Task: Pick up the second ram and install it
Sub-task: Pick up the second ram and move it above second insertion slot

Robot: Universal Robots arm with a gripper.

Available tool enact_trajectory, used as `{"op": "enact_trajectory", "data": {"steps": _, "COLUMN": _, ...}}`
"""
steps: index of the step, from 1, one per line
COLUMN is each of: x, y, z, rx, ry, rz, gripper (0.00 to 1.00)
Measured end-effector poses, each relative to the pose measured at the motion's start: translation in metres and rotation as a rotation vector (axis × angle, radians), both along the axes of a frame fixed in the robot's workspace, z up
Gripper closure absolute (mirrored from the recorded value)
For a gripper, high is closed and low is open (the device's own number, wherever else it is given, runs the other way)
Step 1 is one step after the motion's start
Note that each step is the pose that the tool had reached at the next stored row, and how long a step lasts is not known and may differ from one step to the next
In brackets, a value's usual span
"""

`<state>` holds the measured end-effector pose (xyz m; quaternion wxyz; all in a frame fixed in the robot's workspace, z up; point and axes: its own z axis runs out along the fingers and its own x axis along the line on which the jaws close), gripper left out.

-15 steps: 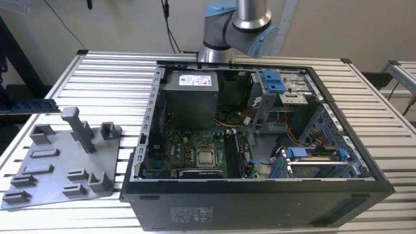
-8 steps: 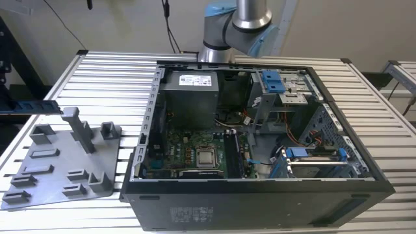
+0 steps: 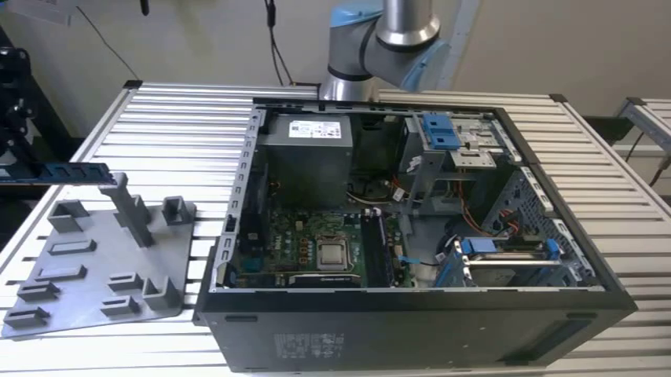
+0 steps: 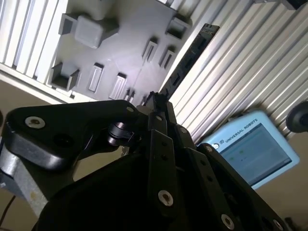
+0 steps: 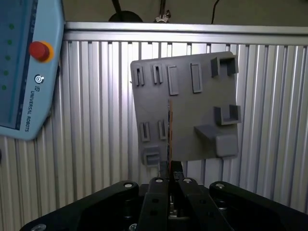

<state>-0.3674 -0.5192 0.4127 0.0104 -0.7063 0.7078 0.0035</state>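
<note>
Second ram: the second ram is a thin dark stick held in the air at the exterior view's left. Its long axis is about level and its broad face is toward that camera. It is edge-on in the first wrist view.
Position: it is above the far corner of the grey tray, clear of the tray's upright posts and well apart from the open computer case.
Jaws: clamped together on the middle of the stick. The second wrist view shows part of its length jutting out free.
Step in hand: judged, the pick-up is done and the installation is not yet begun, as the stick is nowhere near the motherboard.
Slots: whether a stick already sits in a memory slot cannot be told.
Next move calls for: judged, a carry across into the case with the stick's contact edge facing down along a free slot, then a straight, even press. A skewed entry risks jamming.
Arm pose: the arm rises behind the case. Its wrist reaches out over the table at the exterior view's left, with the wrist cameras looking past the jaws onto the tray.
Surroundings: a teach pendant sits apart from the tray.
</note>
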Motion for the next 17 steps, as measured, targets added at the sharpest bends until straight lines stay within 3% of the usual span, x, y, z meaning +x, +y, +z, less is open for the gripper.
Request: {"op": "enact_trajectory", "data": {"steps": 17, "x": 0.0578, "y": 0.0000, "z": 0.0000, "rx": 0.0000, "ry": 0.0009, "rz": 0.000, "gripper": 0.86}}
